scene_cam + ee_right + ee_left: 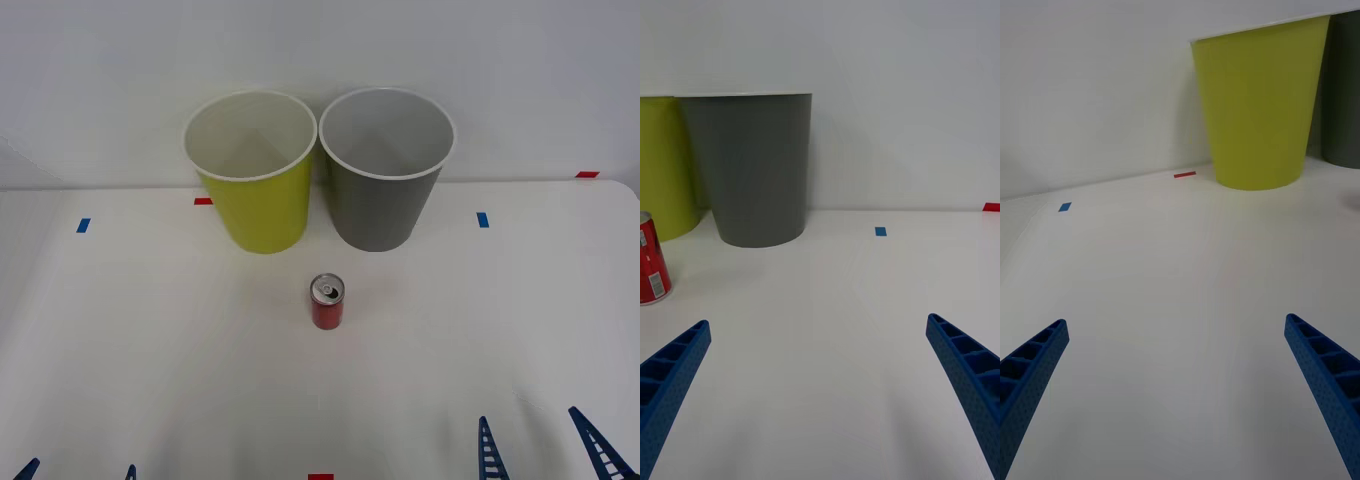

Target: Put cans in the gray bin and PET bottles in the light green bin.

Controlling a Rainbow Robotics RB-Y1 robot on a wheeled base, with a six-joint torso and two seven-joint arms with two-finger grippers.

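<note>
Red can (pixel 327 301) stands upright on the white counter (pixel 150 340), silver top and pull tab facing up, in front of the two bins and roughly in line with the gap between them. Nothing touches it.

Light green bin (pixel 254 170) is at the back of the counter on the robot's left; gray bin (pixel 385 167) is just beside it on the right, rims almost touching. Both upright, both open at the top, pale insides; no contents visible inside from the front view.

Right hand (pixel 545 445) sits low at the near edge, right of the can and well apart from it, fingers spread wide, holding nothing. Right wrist view has the can (pixel 650 259) off to one side, gray bin (pixel 750 166) behind it.

Left hand (pixel 77 470) is at the near left edge, only the fingertips poking in, also spread, nothing between them. Left wrist view looks across bare counter to the light green bin (pixel 1259 105).

Blue and red tape marks (pixel 482 219) dot the counter.
</note>
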